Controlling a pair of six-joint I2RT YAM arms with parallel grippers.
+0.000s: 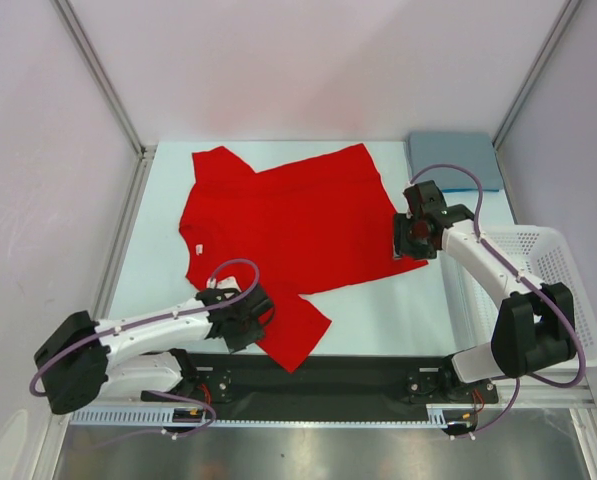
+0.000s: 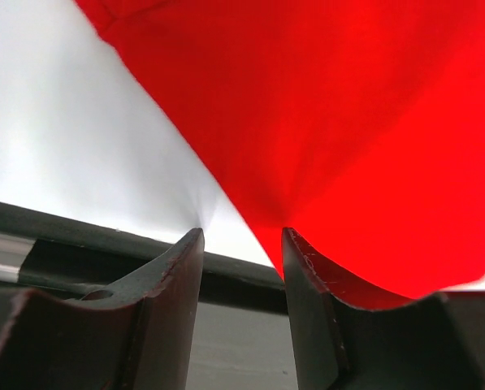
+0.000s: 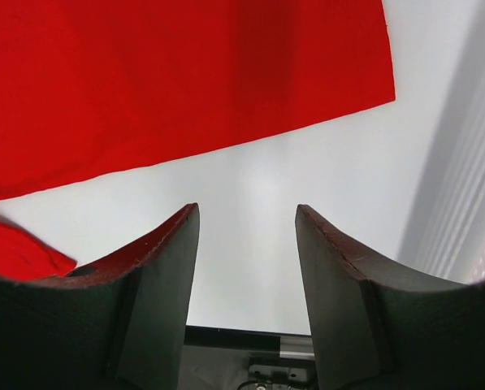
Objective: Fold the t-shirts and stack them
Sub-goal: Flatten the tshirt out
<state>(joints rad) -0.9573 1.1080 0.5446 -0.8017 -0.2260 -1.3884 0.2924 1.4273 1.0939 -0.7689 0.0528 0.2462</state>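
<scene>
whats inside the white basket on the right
Nothing shows in the white basket: only its bare mesh floor and walls. The right arm crosses its left part, so that area is hidden.

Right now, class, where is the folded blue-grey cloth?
In the top view, the folded blue-grey cloth lies in the table's far right corner, beyond the right gripper and the white basket, clear of the red t-shirt.
</scene>
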